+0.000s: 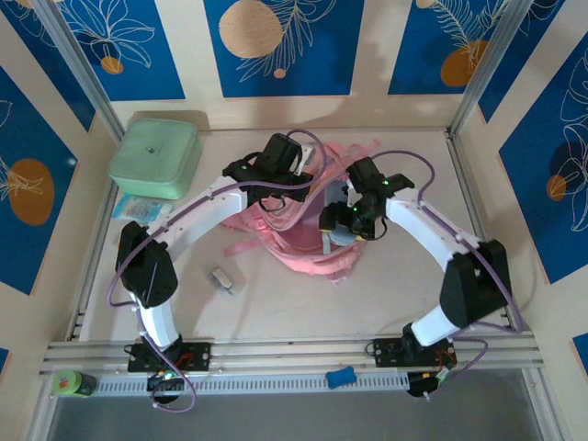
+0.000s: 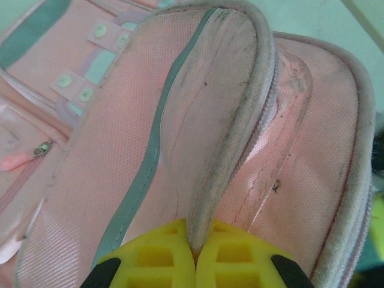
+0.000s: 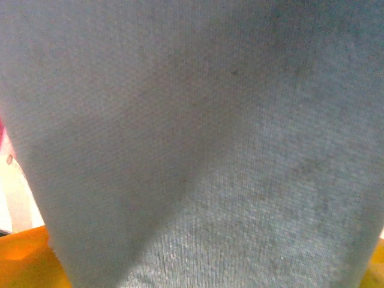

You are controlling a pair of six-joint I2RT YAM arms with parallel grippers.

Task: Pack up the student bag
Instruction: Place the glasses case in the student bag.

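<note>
The student bag (image 1: 292,241), soft and pink, lies in the middle of the table. My left gripper (image 1: 299,179) is over its far end. In the left wrist view its yellow fingers (image 2: 156,261) are shut on the grey-edged rim of a pink flap (image 2: 228,150) of the student bag (image 2: 108,156). My right gripper (image 1: 342,225) hangs over the bag's right side with a grey-blue fabric thing (image 1: 339,237) in its jaws. Up close this grey-blue fabric thing (image 3: 198,138) spans the whole gap between the orange fingers (image 3: 21,258).
A mint-green square box (image 1: 154,158) stands at the back left with a pale blue packet (image 1: 138,206) in front of it. A small white and grey object (image 1: 223,280) lies left of the bag. A blue piece (image 1: 340,377) and a green roll (image 1: 69,383) sit on the near rail.
</note>
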